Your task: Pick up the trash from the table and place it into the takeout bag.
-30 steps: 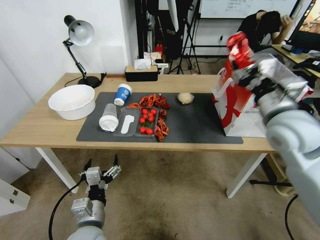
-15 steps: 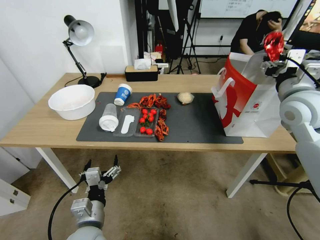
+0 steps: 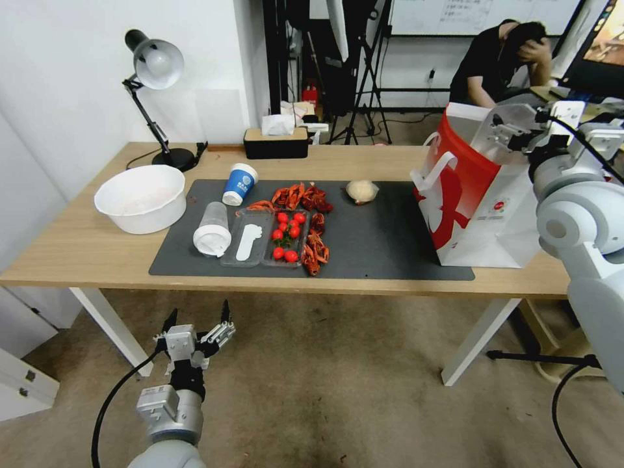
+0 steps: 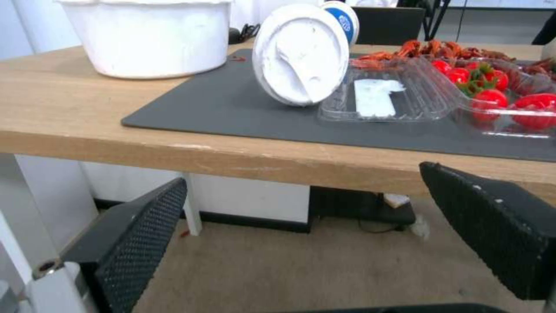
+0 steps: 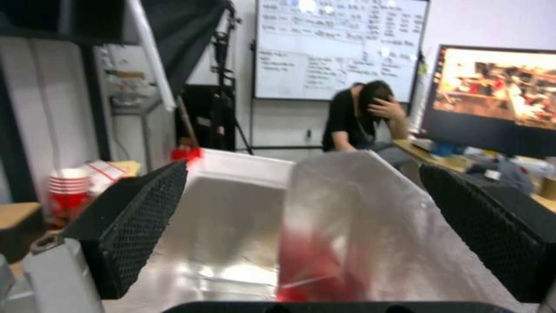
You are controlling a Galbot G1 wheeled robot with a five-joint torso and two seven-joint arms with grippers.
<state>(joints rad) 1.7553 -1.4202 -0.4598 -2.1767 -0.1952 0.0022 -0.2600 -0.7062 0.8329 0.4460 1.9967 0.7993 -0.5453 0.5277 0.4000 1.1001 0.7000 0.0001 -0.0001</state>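
A: Nearest us, what's the left gripper (image 3: 198, 333) doing?

B: Parked low, below the counter (image 3: 78, 250) edge and well to the left of the takeout bag (image 3: 484, 214), fingers apart and empty.

A: And on the dark mat (image 3: 370, 250)?

B: Well left of the bag, the clear plastic cup (image 3: 212, 229) lies on its side beside the clear tray (image 3: 250, 242) of tomatoes, with the blue-and-white paper cup (image 3: 239, 184) on its side just behind it. The paper wad (image 3: 361, 190) sits nearer the bag. The white bowl (image 3: 140, 197) is farthest left, off the mat.

A: The right gripper (image 3: 513, 130)?

B: Over the bag's open mouth, fingers spread, nothing between them. The right wrist view looks down into the silvery lining (image 5: 243, 226), where a red blur at the bottom may be the can; I can't be sure.

A: So how to finish well?

B: Lift straight up, clear of the rim and handles, before swinging toward the wad.
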